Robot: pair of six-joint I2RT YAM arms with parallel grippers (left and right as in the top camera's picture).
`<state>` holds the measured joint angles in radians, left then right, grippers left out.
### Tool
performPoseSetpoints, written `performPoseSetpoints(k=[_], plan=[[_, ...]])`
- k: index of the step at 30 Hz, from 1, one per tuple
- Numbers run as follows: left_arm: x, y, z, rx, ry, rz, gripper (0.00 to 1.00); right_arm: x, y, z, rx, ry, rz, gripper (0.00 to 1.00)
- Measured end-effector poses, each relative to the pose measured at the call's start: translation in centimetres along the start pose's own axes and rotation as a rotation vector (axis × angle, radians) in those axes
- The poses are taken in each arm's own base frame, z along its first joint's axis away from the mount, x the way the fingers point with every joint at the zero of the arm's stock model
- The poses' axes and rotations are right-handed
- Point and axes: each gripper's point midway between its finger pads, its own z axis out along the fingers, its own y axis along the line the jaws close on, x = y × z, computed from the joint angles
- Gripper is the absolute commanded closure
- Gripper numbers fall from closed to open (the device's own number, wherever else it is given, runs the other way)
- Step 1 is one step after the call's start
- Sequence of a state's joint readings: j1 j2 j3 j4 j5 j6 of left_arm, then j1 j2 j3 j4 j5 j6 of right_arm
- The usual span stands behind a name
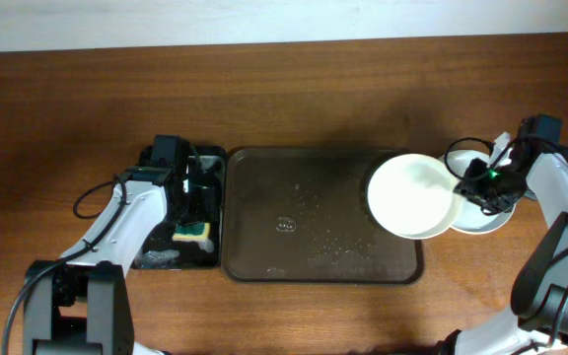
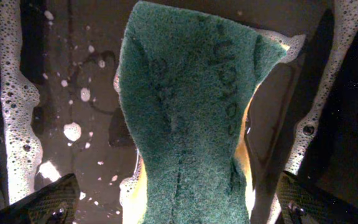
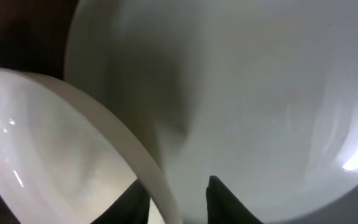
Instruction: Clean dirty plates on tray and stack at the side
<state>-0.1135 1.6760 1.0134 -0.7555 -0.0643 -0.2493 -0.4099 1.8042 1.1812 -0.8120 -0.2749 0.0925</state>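
Held plate: a white plate (image 1: 412,195) at the right end of the tray, its left part over the tray's upper right corner and its right edge overlapping the lower plate; its face shows no streaks from overhead.
Right hand: the right hand (image 3: 178,188) is closed narrowly on the held plate's rim – in the wrist view the rim runs down between the two dark fingers (image 3: 224,200).
Lower plate: a second pale plate (image 1: 486,219) lies on the worktop just off the tray's right side, partly under the held plate; in the wrist view it fills the upper right. Whether another lies beneath it I cannot tell.
Tray: the dark brown tray (image 1: 264,197) sits at the middle of the frame, with no plate resting flat inside it and pale wet specks (image 1: 328,237) scattered over its floor.
Sponge: a green-and-yellow sponge (image 2: 191,112) lies in the black tray (image 1: 217,158), which touches the brown tray's left side.
Left hand: the left hand (image 1: 191,215) hangs over the sponge, spread wide – its fingertips (image 2: 50,203) sit at the wrist view's lower corners, clear of the sponge on both sides.
Suds: white foam (image 2: 14,106) lines the black tray's floor.
Worktop: brown wood grain (image 1: 67,99), carrying both trays.
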Motion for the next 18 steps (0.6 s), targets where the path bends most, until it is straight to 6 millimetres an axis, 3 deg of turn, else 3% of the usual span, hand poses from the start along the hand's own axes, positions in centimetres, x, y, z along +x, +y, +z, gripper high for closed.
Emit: performPoseSetpoints(k=[3,11,14,18], plan=[[0.0,0.0,0.0,0.000,0.000,0.000,0.01,0.2,-0.2,0.6,0.002,0.018,0.004,0.94],[-0.1,0.0,0.0,0.001,-0.003,-0.001,0.00,0.4,-0.4,0.8,0.006,0.030,0.045,0.96],[-0.1,0.0,0.0,0.001,-0.003,-0.001,0.01,0.3,-2.6,0.2,0.016,0.023,0.196,0.96],[-0.1,0.0,0.0,0.001,-0.003,-0.001,0.00,0.6,-8.2,-1.4,0.040,0.003,0.419,0.96]])
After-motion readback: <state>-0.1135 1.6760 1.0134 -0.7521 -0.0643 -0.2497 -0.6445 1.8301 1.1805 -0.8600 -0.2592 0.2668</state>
